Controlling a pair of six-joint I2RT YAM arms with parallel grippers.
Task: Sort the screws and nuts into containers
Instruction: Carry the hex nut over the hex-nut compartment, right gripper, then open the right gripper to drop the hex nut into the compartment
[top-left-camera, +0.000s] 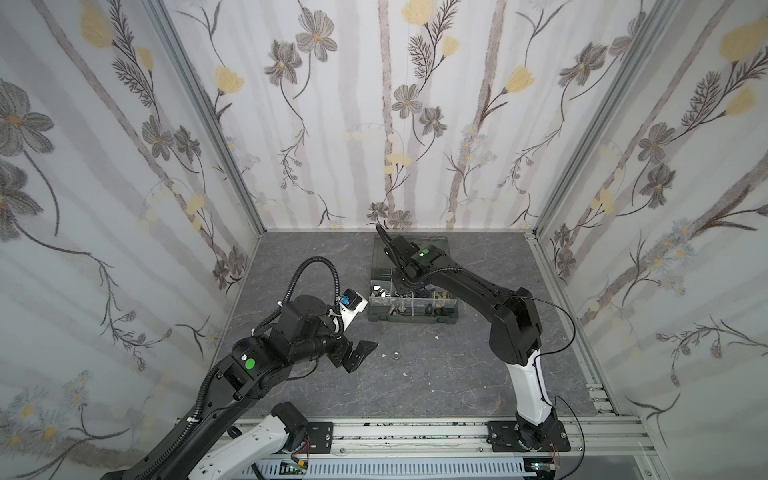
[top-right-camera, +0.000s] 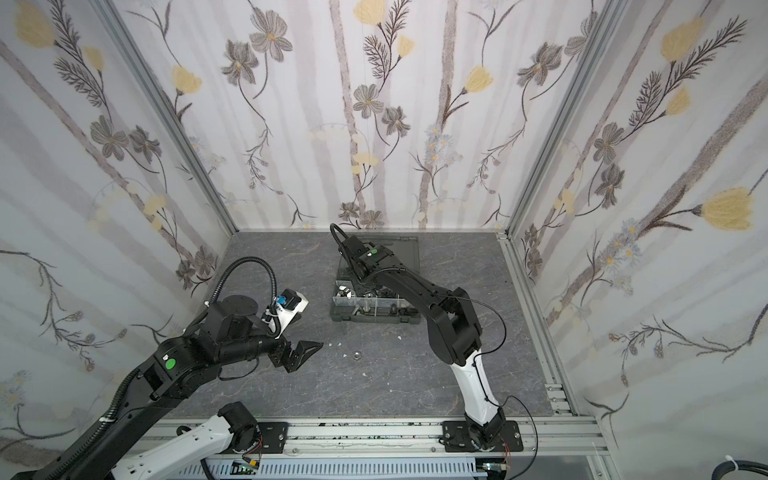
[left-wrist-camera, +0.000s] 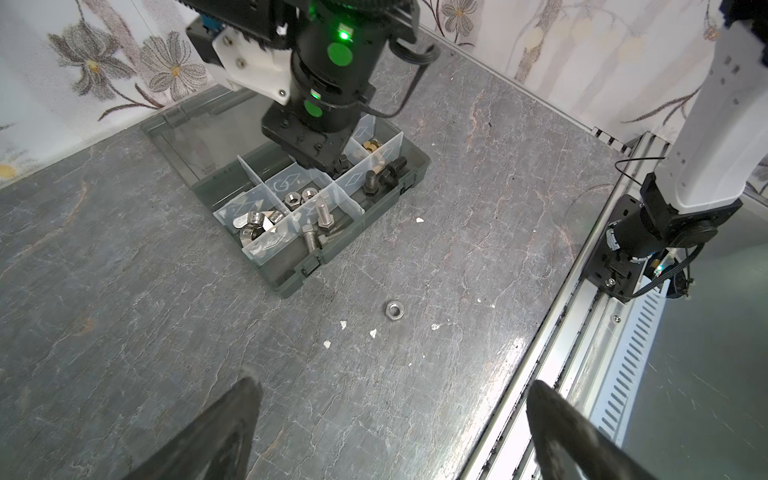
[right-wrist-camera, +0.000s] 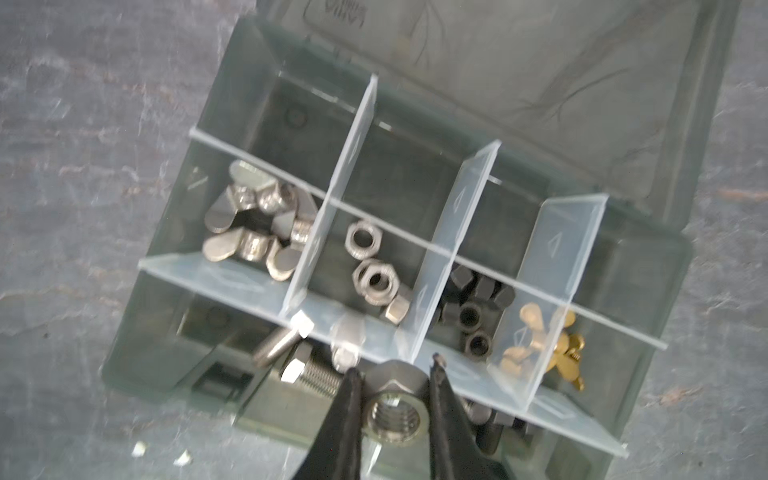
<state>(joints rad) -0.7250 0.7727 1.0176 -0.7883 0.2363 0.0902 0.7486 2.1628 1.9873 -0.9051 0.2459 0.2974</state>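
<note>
The dark grey organizer case (right-wrist-camera: 137, 357) lies open on the table, seen in both top views (top-left-camera: 411, 319) (top-right-camera: 374, 320). Its containers hold silver wing nuts (right-wrist-camera: 253, 220), silver hex nuts (right-wrist-camera: 374, 274), black nuts (right-wrist-camera: 473, 311), brass wing nuts (right-wrist-camera: 540, 345) and silver screws (right-wrist-camera: 299, 365); black screws (left-wrist-camera: 382, 176) lie in a front compartment. My right gripper (right-wrist-camera: 395, 370) hangs over the case, shut on a silver hex nut (right-wrist-camera: 395, 411). Another silver nut (left-wrist-camera: 394, 310) (top-left-camera: 395, 355) lies loose on the table. My left gripper (left-wrist-camera: 395, 380) (top-left-camera: 361, 349) stands open and empty, left of that nut.
The case's smoky lid (left-wrist-camera: 199, 137) lies flat behind it, near the back wall. Small white specks (left-wrist-camera: 343, 324) are scattered on the grey table around the loose nut. An aluminium rail (top-left-camera: 415, 432) runs along the front edge, carrying both arm bases.
</note>
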